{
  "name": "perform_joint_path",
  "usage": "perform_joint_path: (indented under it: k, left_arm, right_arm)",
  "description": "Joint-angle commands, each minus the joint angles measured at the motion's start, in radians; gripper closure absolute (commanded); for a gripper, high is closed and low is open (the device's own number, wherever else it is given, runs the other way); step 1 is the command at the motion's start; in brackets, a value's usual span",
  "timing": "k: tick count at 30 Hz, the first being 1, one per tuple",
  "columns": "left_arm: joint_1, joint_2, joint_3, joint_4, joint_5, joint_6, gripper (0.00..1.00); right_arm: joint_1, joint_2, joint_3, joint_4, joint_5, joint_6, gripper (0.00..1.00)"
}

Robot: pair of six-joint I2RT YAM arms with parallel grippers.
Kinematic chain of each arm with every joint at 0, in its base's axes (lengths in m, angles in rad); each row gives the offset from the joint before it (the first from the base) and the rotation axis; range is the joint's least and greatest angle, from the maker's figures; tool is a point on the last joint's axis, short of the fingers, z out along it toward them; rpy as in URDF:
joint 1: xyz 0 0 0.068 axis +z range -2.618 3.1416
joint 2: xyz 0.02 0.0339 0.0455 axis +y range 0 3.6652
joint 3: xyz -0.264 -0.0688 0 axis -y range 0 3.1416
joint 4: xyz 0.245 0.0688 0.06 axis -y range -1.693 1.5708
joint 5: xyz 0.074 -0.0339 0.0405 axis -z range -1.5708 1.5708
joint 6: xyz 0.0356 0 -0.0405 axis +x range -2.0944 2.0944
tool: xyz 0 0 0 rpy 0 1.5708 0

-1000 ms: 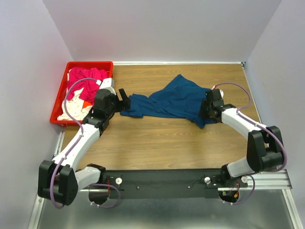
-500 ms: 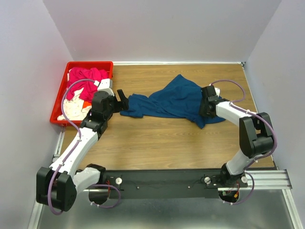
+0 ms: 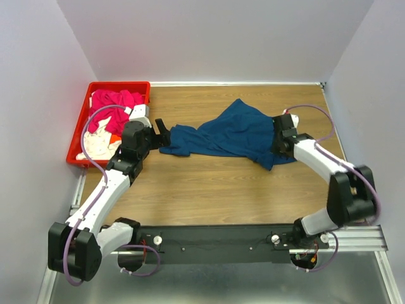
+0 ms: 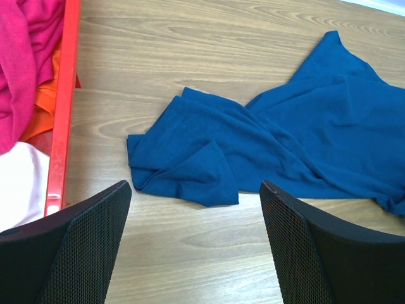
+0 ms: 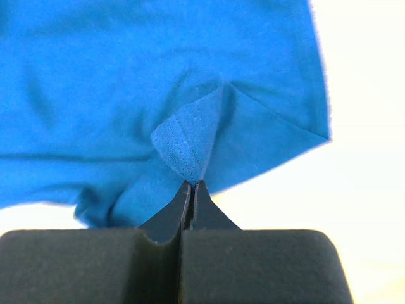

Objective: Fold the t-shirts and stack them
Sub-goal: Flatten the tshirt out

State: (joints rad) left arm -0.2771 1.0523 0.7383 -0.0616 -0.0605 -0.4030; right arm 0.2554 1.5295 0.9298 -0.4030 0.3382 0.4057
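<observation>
Crate far left, pink shirt and paler ones heaped inside, untouched. Next along, the left gripper hovers at the left end of the navy shirt, keeping still. Its jaws are spread wide, well above the bunched cloth and holding nothing. The tips are well clear of the table. That shirt lies crumpled mid-table, barely shifted. Over on the right, the right gripper has its jaws pressed together, pinching a fold at the shirt's right edge, and that arm's elbow has swung back out. One end secured, the other not yet: spreading it flat looks like the step in hand.
</observation>
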Motion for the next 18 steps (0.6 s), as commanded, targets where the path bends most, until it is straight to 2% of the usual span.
perform_joint_path:
  k: [1,4,5,7,12,18]
  left_arm:
    - [-0.004,-0.021,-0.011,0.008,-0.032,0.015,0.10]
    - [-0.004,-0.021,-0.010,0.006,-0.041,0.016,0.10]
    - [-0.004,-0.020,-0.008,0.006,-0.045,0.015,0.10]
    - [-0.004,-0.018,-0.005,0.006,-0.047,0.016,0.10]
    - [-0.004,-0.020,-0.005,0.006,-0.048,0.012,0.09]
    - [-0.002,-0.026,-0.016,0.005,-0.053,0.006,0.10]
  right_arm:
    - [0.004,-0.247,-0.025,-0.140,0.041,0.011,0.99]
    - [0.004,-0.438,-0.036,-0.253,0.027,0.056,0.99]
    - [0.004,-0.484,-0.037,-0.285,0.028,0.127,0.99]
    - [0.004,-0.633,-0.049,-0.310,-0.037,0.137,0.99]
    - [0.002,-0.833,-0.091,-0.434,-0.175,0.330,0.99]
    - [0.004,-1.077,-0.132,-0.594,-0.269,0.453,0.89]
